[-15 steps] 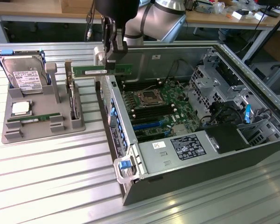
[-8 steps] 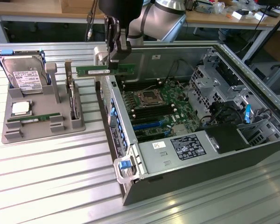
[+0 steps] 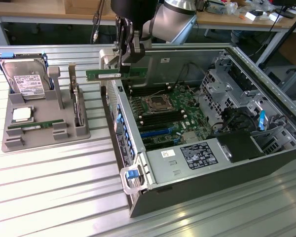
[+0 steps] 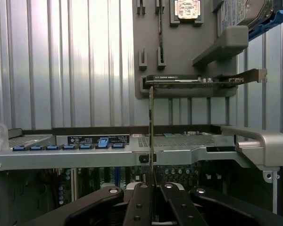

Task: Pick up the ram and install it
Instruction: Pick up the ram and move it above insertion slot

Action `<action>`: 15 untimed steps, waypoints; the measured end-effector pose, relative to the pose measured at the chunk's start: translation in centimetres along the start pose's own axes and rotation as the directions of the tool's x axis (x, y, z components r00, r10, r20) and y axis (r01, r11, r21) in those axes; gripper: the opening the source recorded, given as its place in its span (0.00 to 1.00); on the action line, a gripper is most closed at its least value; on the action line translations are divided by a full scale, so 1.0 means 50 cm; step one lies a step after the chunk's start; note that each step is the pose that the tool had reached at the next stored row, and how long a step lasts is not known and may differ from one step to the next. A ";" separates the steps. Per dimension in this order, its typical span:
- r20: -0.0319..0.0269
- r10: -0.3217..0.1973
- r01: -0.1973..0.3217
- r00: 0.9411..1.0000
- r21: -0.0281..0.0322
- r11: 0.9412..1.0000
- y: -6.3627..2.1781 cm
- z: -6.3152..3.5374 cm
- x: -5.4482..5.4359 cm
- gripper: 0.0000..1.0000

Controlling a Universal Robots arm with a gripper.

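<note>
Exterior view: gripper (image 3: 128, 60) jaws clamped tight on the ram (image 3: 101, 74), a thin green stick held level above the open computer case's (image 3: 197, 190) wall edge, free air around it.

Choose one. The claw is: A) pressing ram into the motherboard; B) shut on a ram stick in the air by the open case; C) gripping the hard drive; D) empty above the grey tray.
B: the claw is shut on the ram, aloft by the case.
</note>
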State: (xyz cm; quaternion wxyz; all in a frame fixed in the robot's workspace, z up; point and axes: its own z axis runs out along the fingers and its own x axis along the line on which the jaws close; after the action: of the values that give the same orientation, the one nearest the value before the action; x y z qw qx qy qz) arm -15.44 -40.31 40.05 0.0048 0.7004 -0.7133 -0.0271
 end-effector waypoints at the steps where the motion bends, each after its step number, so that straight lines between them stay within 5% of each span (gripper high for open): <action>1: 0.000 0.000 0.000 1.000 0.000 1.000 -0.004 0.000 0.000 0.12; 15: 0.000 0.000 0.000 1.000 0.000 1.000 -0.057 -0.003 -0.001 0.12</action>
State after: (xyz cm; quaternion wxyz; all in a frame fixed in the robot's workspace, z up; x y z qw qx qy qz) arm -12.59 -40.31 40.05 0.0048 0.7004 -0.7133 -0.0271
